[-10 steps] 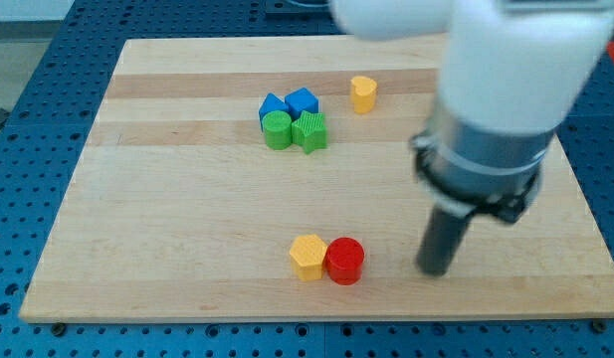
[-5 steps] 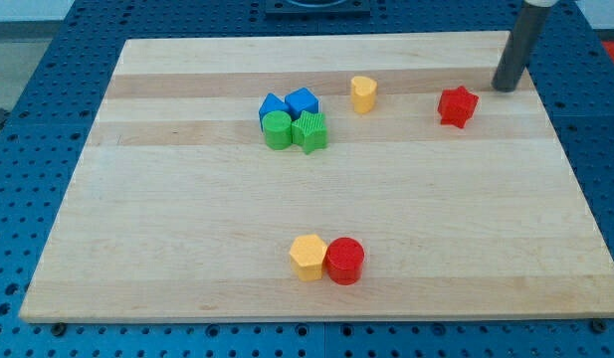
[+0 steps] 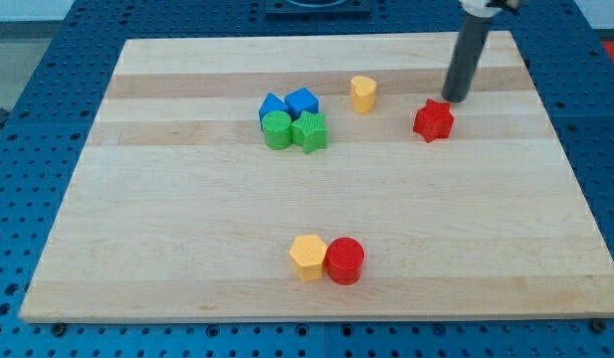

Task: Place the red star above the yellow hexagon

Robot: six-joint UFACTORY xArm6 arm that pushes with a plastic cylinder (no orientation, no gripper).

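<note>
The red star [image 3: 433, 120] lies on the wooden board [image 3: 187, 229] at the view's upper right. My tip [image 3: 454, 99] is just above and to the right of the star, close to it or touching. The yellow hexagon [image 3: 307, 257] sits near the view's bottom centre, with a red cylinder [image 3: 344, 261] touching its right side. The star is far up and to the right of the hexagon.
A cluster of two blue blocks [image 3: 288, 103], a green cylinder [image 3: 278, 130] and a green star [image 3: 310, 131] sits at upper centre. A small yellow block [image 3: 362, 93] stands to their right, left of the red star.
The arm swung from the lower right to the upper right. The tip then moved left and down, and the red star slid left and down with it.
</note>
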